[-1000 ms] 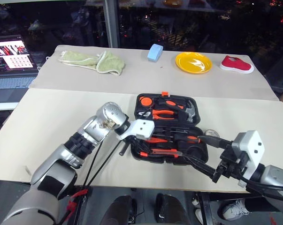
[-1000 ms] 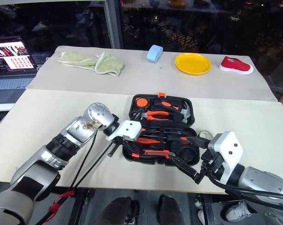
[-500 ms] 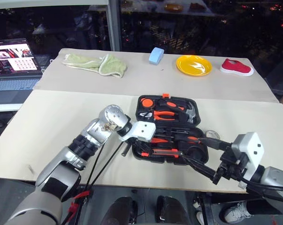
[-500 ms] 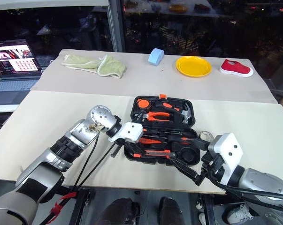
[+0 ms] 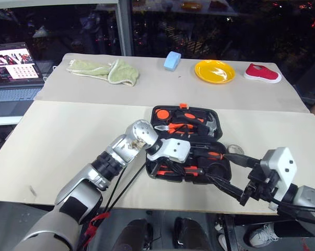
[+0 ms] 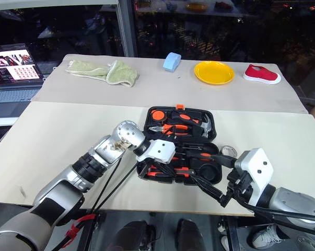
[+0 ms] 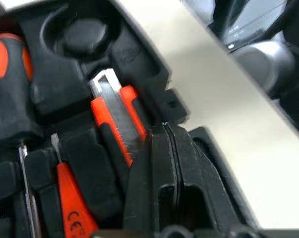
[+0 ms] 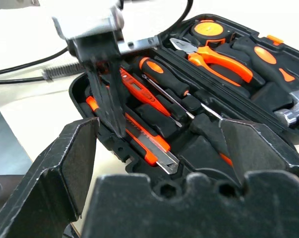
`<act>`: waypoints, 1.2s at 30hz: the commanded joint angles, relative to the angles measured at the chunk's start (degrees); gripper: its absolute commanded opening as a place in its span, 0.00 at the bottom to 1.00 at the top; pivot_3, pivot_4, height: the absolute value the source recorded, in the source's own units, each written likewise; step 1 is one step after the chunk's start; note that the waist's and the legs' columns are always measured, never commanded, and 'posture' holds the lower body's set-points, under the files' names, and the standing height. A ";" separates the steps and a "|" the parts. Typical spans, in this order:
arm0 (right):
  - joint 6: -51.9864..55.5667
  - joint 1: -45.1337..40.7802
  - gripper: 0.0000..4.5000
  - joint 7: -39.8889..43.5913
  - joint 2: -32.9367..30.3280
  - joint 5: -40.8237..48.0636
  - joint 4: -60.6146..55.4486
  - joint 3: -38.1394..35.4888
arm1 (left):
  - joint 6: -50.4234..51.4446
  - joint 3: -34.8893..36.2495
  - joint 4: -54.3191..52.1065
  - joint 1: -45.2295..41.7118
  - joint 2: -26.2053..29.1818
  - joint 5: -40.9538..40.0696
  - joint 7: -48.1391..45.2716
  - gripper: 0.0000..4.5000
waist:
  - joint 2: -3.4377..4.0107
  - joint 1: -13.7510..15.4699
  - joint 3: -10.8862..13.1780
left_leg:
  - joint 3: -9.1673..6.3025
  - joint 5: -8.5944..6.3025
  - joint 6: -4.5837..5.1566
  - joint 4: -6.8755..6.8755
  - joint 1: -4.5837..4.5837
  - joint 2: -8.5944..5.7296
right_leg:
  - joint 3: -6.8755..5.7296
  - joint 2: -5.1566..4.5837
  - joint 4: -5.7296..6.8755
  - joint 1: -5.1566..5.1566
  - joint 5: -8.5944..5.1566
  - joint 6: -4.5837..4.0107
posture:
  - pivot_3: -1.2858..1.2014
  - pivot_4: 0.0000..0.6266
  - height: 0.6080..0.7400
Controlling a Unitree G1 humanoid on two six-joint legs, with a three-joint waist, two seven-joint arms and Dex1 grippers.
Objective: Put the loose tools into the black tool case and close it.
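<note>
Moulded black plastic tool case (image 5: 187, 151)

"CE" mark in black on the slim orange tester screwdriver (image 7: 72, 208); no other text legible

The case (image 6: 209, 119) is seen as black, with orange-and-black tools inside. The knife (image 7: 120, 121) is orange with a steel blade; the tester (image 7: 70, 198) is orange. The counter (image 5: 68, 136) is cream. Beyond lie a yellow plate (image 5: 215, 70), a red shoe (image 5: 263, 72) and what seems a green cloth (image 5: 104, 68).
</note>
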 commanded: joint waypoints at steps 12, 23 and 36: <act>-1.11 8.88 1.00 0.07 2.35 2.75 -1.74 -14.94 | 8.46 14.94 -2.27 -3.07 3.99 -11.88 -1.80 0.22 | 0.00 -0.09 0.00 | 0.00 0.12 -0.20 -0.01 -0.03 0.00 | -0.02 0.01 0.00 -0.06 -0.01 0.02 | 0.52 0.24 0.94; -5.17 20.57 1.00 17.52 -2.72 -5.75 20.32 -33.23 | 22.80 28.38 -12.83 -0.81 16.30 -26.69 -4.75 0.99 | 0.03 -0.24 0.02 | 0.01 -0.11 -0.63 -0.06 0.17 -0.02 | 0.01 -0.02 -0.16 0.00 -0.13 0.21 | 0.52 0.24 0.94; -19.63 -10.21 1.00 33.00 -24.88 -21.26 41.34 3.22 | 18.74 30.50 -18.19 4.42 14.88 -28.48 3.20 0.99 | 0.16 -0.83 0.07 | 0.02 0.17 -0.90 -0.14 0.06 0.02 | 0.01 0.02 -0.02 -0.01 -0.09 -0.05 | 0.52 0.24 0.94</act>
